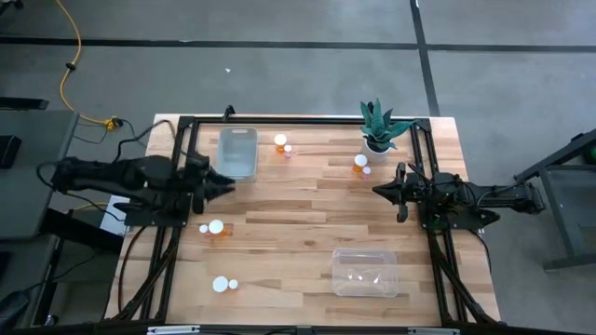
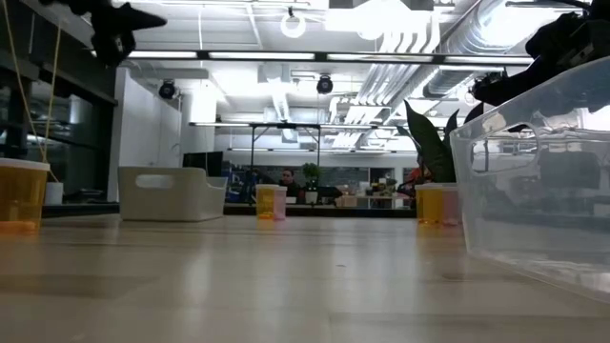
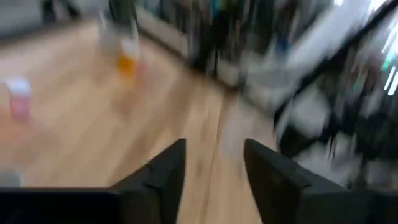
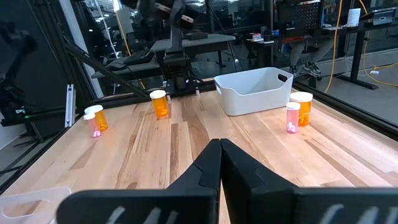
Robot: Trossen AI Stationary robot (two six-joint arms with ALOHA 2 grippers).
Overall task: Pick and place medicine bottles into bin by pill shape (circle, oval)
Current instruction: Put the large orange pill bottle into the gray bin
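Overhead, the left gripper (image 1: 226,184) sits just on the near side of the white bin (image 1: 237,151), its fingers (image 3: 163,176) parted with a gap between them and nothing held. The right gripper (image 1: 380,192) waits well to the right of that bin, near the table's (image 1: 298,219) right edge, with its fingers (image 4: 205,165) pressed together and empty.

Bottles stand in four pairs around the white bin. One pair (image 1: 282,144) is just to its right, an orange one beside a smaller pink one. A second pair (image 1: 361,165) lies farther right of the bin, at the foot of the plant (image 1: 380,127). A third pair (image 1: 214,228) stands on the near side of the bin, close below the left gripper. The fourth pair (image 1: 223,284) is farther toward the near edge, well apart from the bin.

A clear tub (image 1: 365,272) rests diagonally across from the white bin, near the front right of the table. Both containers look empty from above, and all the bottles stand upright on the wood with their white caps on.
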